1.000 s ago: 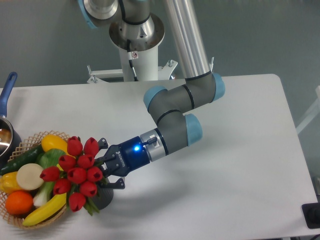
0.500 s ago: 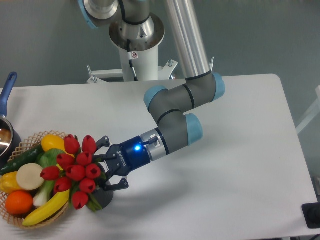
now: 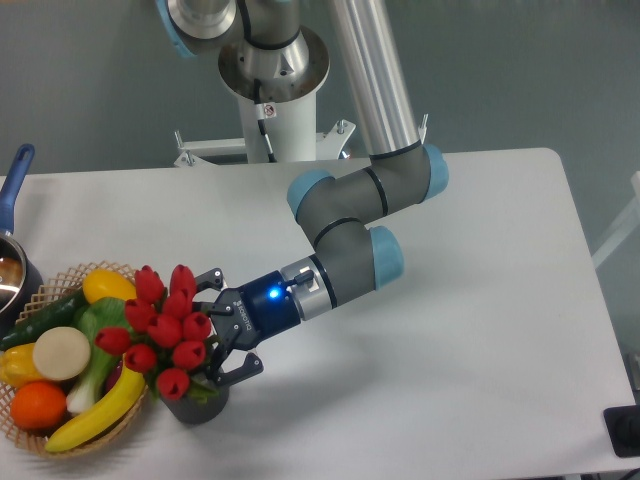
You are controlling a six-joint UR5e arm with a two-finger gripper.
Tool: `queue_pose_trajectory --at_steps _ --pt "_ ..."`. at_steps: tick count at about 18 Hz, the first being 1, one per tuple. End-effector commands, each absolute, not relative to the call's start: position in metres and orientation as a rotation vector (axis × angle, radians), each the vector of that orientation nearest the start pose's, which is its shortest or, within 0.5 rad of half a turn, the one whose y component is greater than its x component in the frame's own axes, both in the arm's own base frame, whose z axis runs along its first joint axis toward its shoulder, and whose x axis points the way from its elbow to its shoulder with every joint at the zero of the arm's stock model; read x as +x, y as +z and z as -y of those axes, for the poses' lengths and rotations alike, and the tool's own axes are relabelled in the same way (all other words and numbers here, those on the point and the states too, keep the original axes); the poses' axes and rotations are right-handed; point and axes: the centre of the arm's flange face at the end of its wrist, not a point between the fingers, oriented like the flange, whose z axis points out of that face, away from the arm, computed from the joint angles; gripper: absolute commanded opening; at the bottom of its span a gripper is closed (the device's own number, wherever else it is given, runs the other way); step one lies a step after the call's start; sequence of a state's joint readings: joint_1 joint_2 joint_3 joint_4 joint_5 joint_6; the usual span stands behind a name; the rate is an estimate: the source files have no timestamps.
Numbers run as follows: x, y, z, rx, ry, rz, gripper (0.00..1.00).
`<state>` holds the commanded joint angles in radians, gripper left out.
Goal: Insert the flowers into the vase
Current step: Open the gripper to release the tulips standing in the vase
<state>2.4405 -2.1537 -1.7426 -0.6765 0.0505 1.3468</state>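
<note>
White tabletop (image 3: 480, 330) carries everything. Nearest, the flowers (image 3: 165, 328) stand in the vase (image 3: 195, 405), red heads bunched above its dark rim. Just beside it, a wicker basket (image 3: 22, 432) holds fruit and vegetables. The gripper (image 3: 222, 327) has its fingers spread apart around the stems, gripping nothing. Farther left, a blue-handled pot (image 3: 15, 200) sits at the edge.

**What the things look made of**

The flowers (image 3: 163, 328) look like smooth, shiny plastic, red on the heads and green on the leaves. The vase (image 3: 195, 405) is seen as dark and dull. The basket (image 3: 62, 280) is woven from rough, light brown wicker. The table (image 3: 450, 350) is white, smooth and matt. The gripper (image 3: 222, 333) is black, dull plastic or metal. Shiny silver metal is seen on the arm (image 3: 375, 75).
</note>
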Motion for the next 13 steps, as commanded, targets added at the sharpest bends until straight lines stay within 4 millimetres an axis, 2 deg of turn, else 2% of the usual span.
queue_pose_trajectory --at_steps 13 --pt "-0.3233 0.2643 -0.5670 -1.774 -0.483 -0.552 1.00"
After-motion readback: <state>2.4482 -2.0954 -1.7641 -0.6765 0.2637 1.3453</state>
